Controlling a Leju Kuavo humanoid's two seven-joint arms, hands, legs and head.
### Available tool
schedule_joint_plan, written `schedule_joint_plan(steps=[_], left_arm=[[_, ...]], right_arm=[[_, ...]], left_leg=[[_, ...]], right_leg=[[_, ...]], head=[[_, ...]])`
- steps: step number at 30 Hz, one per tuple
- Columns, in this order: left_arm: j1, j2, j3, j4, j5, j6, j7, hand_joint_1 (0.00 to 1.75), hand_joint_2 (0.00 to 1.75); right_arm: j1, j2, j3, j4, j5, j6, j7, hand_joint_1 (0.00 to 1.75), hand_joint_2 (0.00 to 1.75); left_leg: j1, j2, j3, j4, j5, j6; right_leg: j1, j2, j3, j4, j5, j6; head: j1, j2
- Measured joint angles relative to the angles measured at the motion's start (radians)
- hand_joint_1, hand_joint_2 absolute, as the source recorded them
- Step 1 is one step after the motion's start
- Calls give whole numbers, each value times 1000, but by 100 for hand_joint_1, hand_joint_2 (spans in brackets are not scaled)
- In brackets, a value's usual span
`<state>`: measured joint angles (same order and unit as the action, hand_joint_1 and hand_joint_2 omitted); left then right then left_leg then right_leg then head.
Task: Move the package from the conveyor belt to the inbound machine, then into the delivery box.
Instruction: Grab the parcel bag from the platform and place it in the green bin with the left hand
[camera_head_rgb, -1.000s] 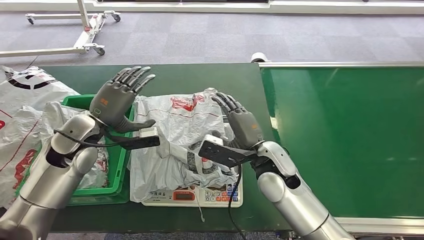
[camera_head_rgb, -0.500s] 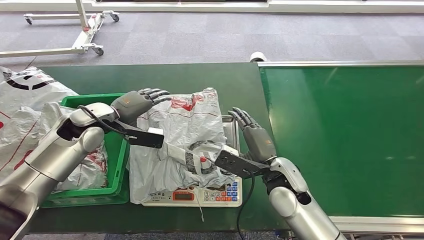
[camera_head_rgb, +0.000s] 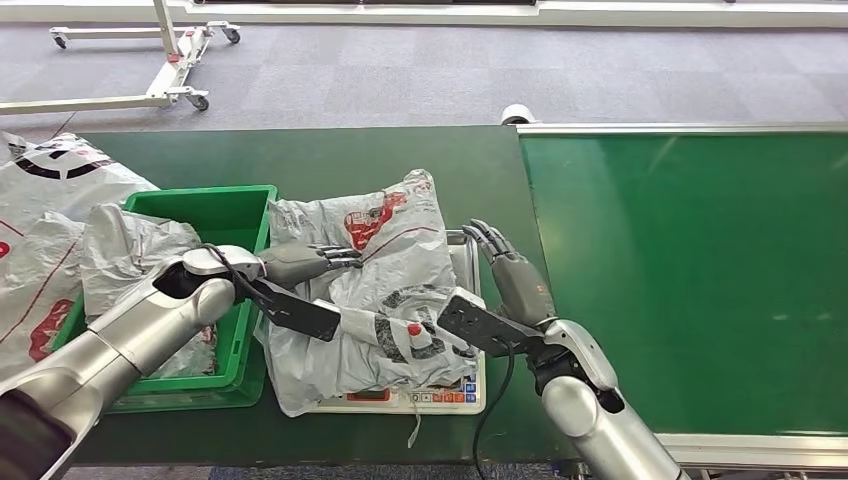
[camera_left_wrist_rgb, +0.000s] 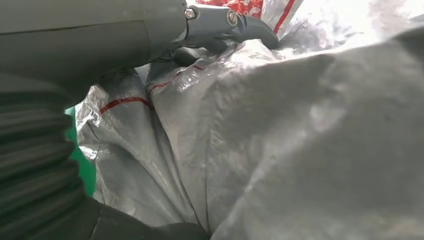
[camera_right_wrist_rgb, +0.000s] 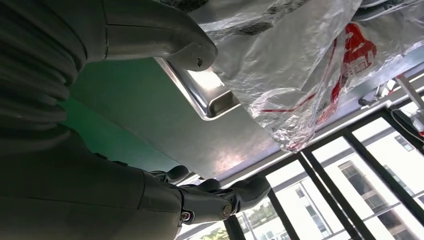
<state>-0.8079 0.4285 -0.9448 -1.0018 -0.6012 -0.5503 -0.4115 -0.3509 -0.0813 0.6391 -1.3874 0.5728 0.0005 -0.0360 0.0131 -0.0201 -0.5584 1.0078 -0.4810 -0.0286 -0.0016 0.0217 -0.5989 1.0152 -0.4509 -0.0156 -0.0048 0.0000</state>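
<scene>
The package (camera_head_rgb: 375, 285), a crumpled white-grey plastic bag with red print, lies on the inbound machine, a weighing scale with a metal tray (camera_head_rgb: 462, 262). My left hand (camera_head_rgb: 300, 262) reaches in from the left with its fingers (camera_head_rgb: 335, 254) stretched flat on the bag's left side. The left wrist view shows the bag (camera_left_wrist_rgb: 300, 125) close up against that hand (camera_left_wrist_rgb: 125, 35). My right hand (camera_head_rgb: 512, 272) stands just right of the tray, fingers straight, holding nothing. In the right wrist view its thumb (camera_right_wrist_rgb: 170, 42) is near the tray's corner (camera_right_wrist_rgb: 210, 97), with the bag (camera_right_wrist_rgb: 300, 65) beyond.
A green delivery box (camera_head_rgb: 215, 205) stands left of the scale with a grey bag (camera_head_rgb: 130, 250) in it. More white bags (camera_head_rgb: 40, 200) lie at the far left. The green conveyor belt (camera_head_rgb: 700, 270) runs along the right. The scale's keypad (camera_head_rgb: 445, 397) faces me.
My left hand came down from a raised, spread pose onto the bag's left side. My right hand slid off the bag to the tray's right edge. The bag shifted toward me over the scale's display.
</scene>
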Motion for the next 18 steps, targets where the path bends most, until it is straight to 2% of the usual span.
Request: schedule_joint_plan(steps=[1, 2, 9, 14, 18], left_arm=[[-4, -11, -8, 16, -1, 9, -5, 144, 175], [-9, -23, -16, 32, -2, 18, -9, 175, 175], [-34, -87, -51, 104, -25, 51, -15, 175, 175], [-49, -106, -58, 109, -37, 67, 0, 175, 175], [-50, -110, -60, 98, -59, 131, 22, 175, 175]], right_arm=[[3, 0, -4, 0, 0, -6, 6, 0, 175], [6, 0, -11, 0, 0, -13, 12, 0, 175], [42, 0, -61, -19, 8, -42, 25, 0, 175], [69, 1, -83, -43, 12, -45, 27, 0, 175], [98, 1, -103, -64, 12, -45, 22, 0, 175]], left_leg=[[0, -1, 1, 0, 0, 0], [-1, -2, 1, 0, 0, 0], [-2, -6, 5, 0, 2, 3], [-2, -4, 5, 0, 4, 3], [-2, -4, 4, 0, 4, 2]], right_leg=[[0, 0, 1, 0, 0, 0], [0, -1, 2, 0, 0, 1], [-1, -7, 8, 0, 0, 3], [-2, -5, 7, 0, 2, 3], [-2, -5, 6, 0, 3, 3]], head=[[0, 0], [0, 0], [0, 0], [0, 0], [0, 0]])
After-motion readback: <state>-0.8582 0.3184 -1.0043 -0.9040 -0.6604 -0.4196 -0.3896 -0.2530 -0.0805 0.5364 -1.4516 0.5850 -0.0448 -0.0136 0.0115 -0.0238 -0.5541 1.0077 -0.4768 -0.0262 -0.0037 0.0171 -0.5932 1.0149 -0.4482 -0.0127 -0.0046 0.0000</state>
